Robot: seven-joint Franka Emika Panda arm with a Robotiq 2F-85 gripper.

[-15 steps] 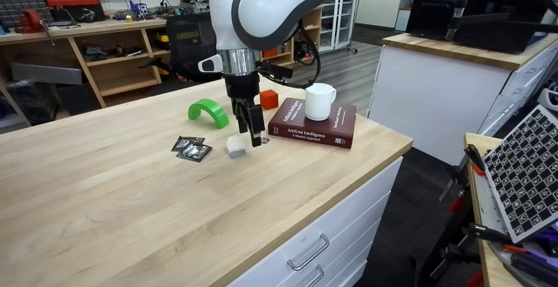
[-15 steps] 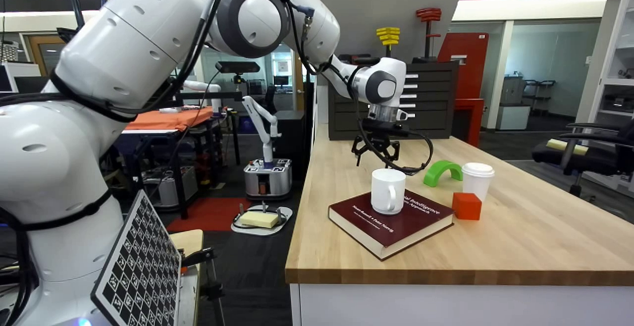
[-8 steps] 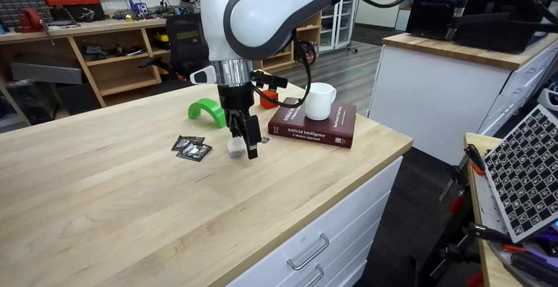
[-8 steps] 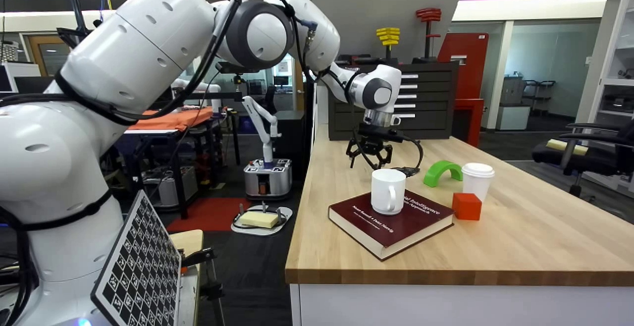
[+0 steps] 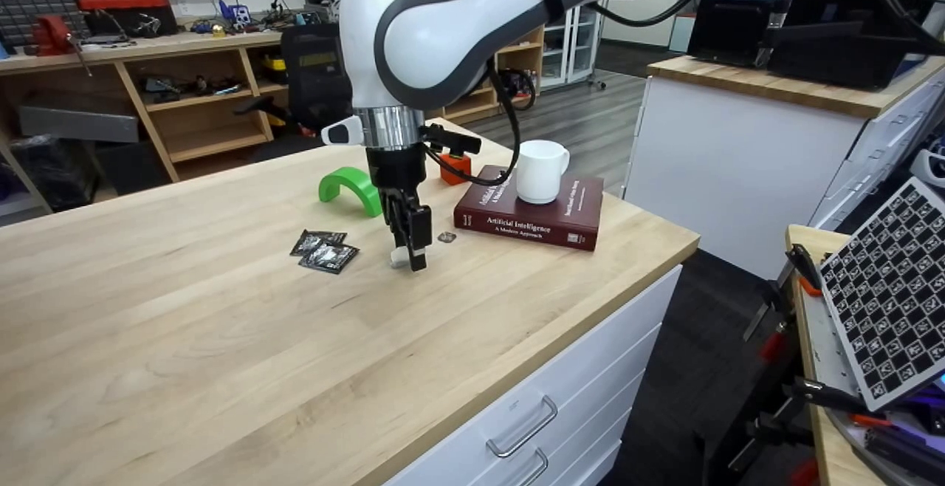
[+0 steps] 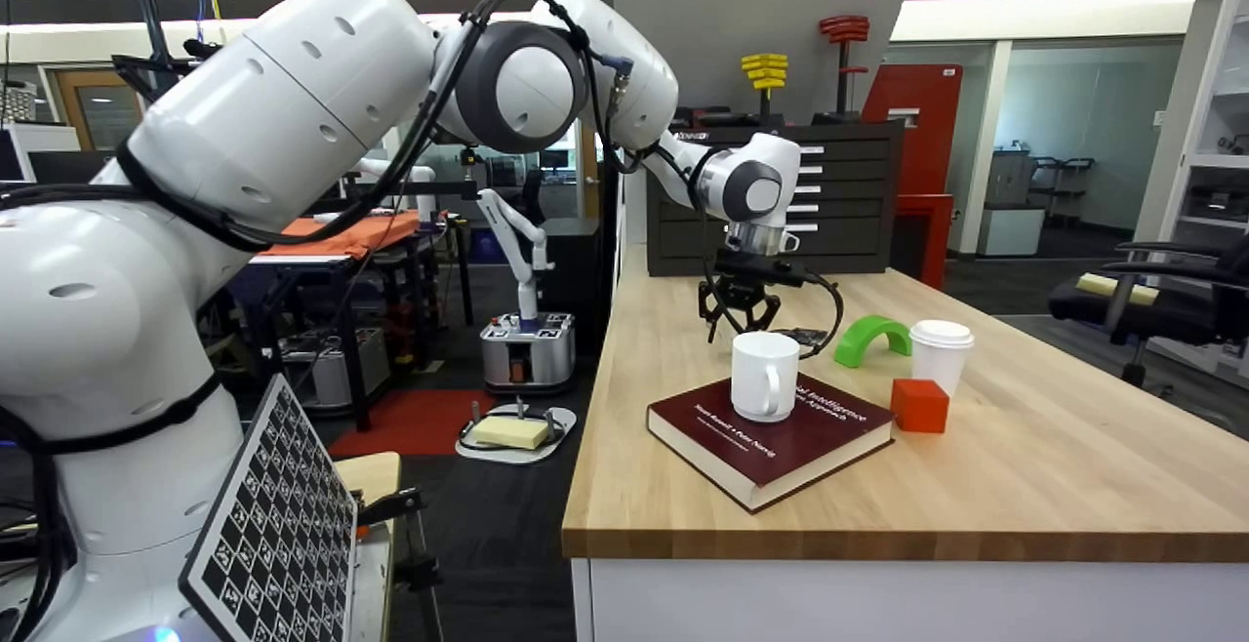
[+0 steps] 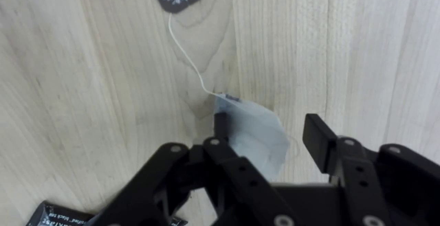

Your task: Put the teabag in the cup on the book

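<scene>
In the wrist view, the gripper [image 7: 268,129] gapes over the teabag [image 7: 258,135] on the table [image 7: 103,81]; touching or not, I can't tell. It's probably light, limp, easily torn: pinch the middle, clear of the string [image 7: 189,60] toward eleven o'clock.

A green arch-shaped block [image 5: 356,181] stood on the pale wooden table [image 5: 221,338]. Two flat black packets [image 5: 330,256] overlapped. A red cube [image 6: 919,406] sat near a white lidded cup [image 6: 941,354]; whether they touched was hard to see.
</scene>
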